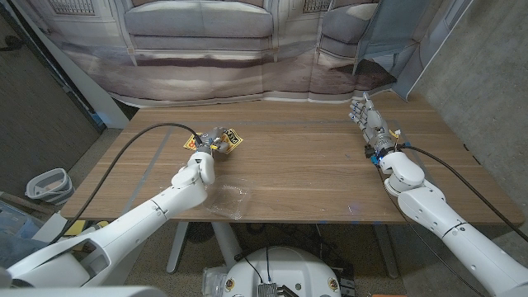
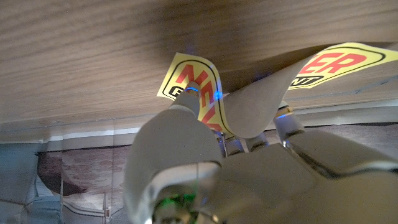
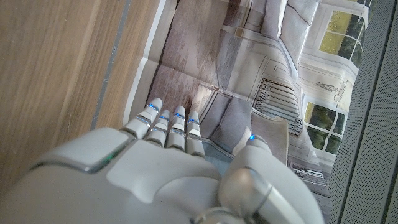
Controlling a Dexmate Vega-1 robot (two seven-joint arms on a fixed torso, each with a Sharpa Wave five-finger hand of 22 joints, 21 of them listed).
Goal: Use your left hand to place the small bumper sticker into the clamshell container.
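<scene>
Nearest the front edge of the wooden tabletop sits the clear plastic clamshell container. Just beyond it, the left hand pinches the yellow bumper sticker, red lettering partly legible "NEV", bent between its fingers. Far right, the right hand holds nothing, fingers extended.

One sticker, one clamshell container
</scene>
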